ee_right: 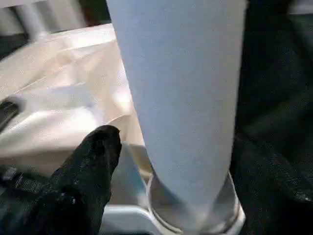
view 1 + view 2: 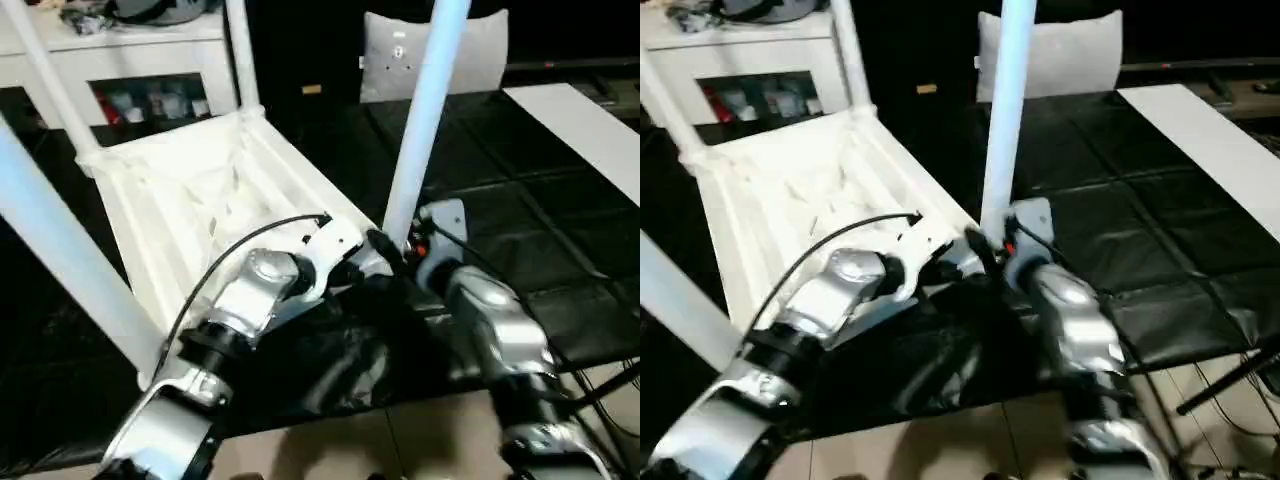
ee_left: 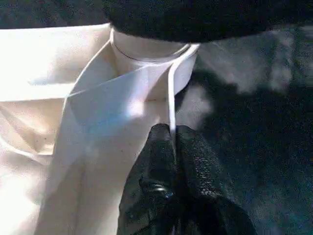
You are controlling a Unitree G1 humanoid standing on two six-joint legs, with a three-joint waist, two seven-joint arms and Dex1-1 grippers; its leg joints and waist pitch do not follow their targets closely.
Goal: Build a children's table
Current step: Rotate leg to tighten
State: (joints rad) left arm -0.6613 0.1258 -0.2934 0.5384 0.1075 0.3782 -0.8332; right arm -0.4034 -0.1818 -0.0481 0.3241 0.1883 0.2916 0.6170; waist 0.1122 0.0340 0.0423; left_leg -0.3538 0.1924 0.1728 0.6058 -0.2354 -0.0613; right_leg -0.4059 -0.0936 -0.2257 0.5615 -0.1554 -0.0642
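On the black mat the upturned table top (image 2: 190,200) lies, my left gripper (image 3: 171,142) pinching its thin stiff rim beside the socketed leg (image 1: 181,98); light, smooth plastic, so I would grip low.

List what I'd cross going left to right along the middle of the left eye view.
Near-left table leg → upturned tabletop → left gripper pinching the tabletop's rim → upright leg in the near corner socket → right gripper beside that leg → black mat.
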